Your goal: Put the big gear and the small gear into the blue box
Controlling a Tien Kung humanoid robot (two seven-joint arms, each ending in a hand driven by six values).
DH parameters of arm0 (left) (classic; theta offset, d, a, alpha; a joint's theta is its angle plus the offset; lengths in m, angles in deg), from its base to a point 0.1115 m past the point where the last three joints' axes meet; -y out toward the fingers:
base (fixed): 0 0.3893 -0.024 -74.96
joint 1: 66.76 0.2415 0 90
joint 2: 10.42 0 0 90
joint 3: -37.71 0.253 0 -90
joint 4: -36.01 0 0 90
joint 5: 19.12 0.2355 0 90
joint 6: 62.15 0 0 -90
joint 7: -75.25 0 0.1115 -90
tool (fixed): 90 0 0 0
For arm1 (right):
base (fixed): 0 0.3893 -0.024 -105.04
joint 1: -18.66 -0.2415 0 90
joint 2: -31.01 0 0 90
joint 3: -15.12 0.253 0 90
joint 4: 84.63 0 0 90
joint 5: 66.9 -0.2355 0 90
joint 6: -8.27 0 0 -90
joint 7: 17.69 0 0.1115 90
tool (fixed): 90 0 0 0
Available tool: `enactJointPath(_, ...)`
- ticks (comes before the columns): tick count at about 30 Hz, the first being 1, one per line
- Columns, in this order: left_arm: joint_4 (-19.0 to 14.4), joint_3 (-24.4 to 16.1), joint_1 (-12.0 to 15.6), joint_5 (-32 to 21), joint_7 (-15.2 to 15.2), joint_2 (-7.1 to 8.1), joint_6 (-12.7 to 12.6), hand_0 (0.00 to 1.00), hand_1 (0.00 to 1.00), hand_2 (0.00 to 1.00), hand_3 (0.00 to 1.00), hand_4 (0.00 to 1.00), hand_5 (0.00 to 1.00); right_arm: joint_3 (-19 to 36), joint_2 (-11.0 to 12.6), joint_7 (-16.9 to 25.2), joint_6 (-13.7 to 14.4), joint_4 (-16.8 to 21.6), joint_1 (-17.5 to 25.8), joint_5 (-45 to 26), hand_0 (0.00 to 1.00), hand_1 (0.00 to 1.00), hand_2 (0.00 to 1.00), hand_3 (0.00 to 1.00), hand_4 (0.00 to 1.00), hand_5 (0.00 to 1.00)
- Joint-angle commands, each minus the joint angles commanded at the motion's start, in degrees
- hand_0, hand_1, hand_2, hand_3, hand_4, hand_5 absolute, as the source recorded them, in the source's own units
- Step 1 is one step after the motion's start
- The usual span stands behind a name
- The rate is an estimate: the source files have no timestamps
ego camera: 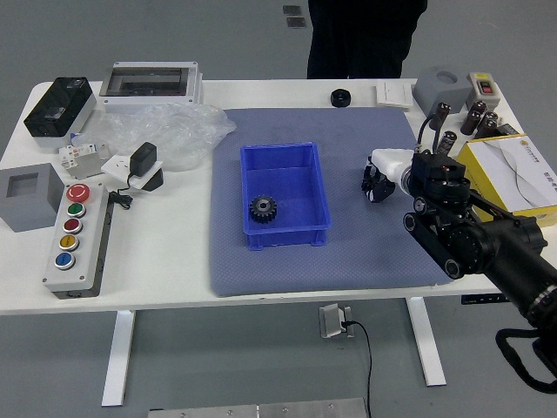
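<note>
My right hand is low over the blue-grey mat, a short way right of the blue box. One dark toothed gear lies inside the box, near its left wall in the half closer to me. No second gear can be made out; what may be under or within the right hand is hidden. From this view I cannot tell whether that hand holds anything. The left arm is out of view.
A black ring-shaped object sits at the mat's far edge. A yellow box stands beyond the right wrist. On the left are a button panel, clear plastic wrap and grey blocks. A person in dark clothes stands at the far side, hands unseen.
</note>
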Motion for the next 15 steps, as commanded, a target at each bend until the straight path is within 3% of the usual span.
enactJointPath(15, 0.00, 0.13, 0.12, 0.05, -0.06, 0.05, 0.04, 0.793, 0.762, 0.751, 0.687, 0.458, 0.171, -0.29, -0.36, -0.02, 0.77, -0.58, 0.14, -0.02, 0.654, 0.488, 0.478, 0.552, 0.622, 0.137)
